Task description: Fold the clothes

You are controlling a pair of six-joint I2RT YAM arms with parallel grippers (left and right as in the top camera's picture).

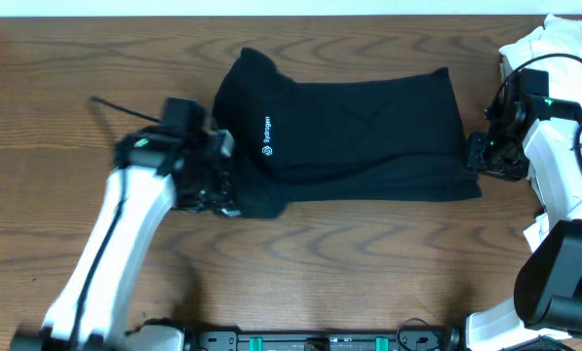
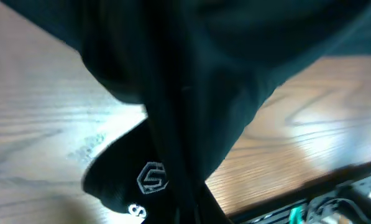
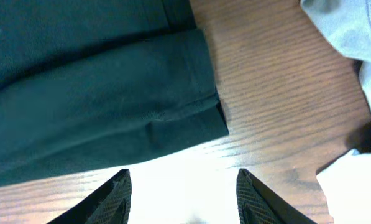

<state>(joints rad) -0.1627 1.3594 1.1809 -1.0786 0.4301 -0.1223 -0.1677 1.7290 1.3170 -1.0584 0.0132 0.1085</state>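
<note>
Awaiting folding: logo-printed black soft-fabric T-shirt [image 1: 368, 127]; left gripper [image 1: 220, 195] clamped on its eight-o'clock corner, probably to lift it; right gripper [image 3: 182, 177], three o'clock, jaws apart.

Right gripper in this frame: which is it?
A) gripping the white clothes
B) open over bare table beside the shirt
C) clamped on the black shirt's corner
B: the wrist view shows the right gripper open over the bare table, nothing between its fingers, with the black shirt lying just beyond them.
</note>
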